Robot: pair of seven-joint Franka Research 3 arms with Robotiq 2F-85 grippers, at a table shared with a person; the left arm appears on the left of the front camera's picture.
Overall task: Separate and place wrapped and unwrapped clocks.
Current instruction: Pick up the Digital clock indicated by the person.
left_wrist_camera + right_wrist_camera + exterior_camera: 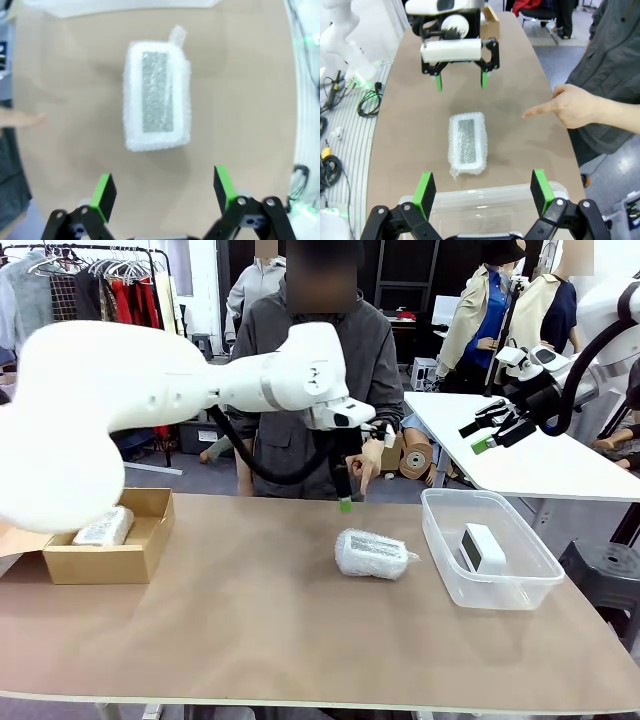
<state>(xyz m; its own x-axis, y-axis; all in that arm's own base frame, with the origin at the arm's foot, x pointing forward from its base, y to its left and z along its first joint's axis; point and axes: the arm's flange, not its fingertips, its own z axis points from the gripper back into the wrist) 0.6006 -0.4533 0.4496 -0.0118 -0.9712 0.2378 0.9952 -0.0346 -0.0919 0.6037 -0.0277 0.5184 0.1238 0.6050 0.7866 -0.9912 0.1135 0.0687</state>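
One wrapped clock (373,553) in crinkly clear plastic lies on the table's middle, its grey speckled face (157,95) turned up. My left gripper (345,495) hangs open above and to the left of it, nothing between its green pads (104,192). A second wrapped clock (105,527) rests in the cardboard box (110,560). The bare white clock (483,547) sits in the clear tub (440,560). My right gripper (492,438) is raised at the right, open and empty, looking down over the tub's rim (495,192) at the wrapped clock (466,141) and the left gripper (460,80).
A person stands at the far side, one hand (365,465) pointing down toward the table near my left gripper; that hand (570,107) is to the right in the right wrist view. A white table (540,460) stands behind at the right.
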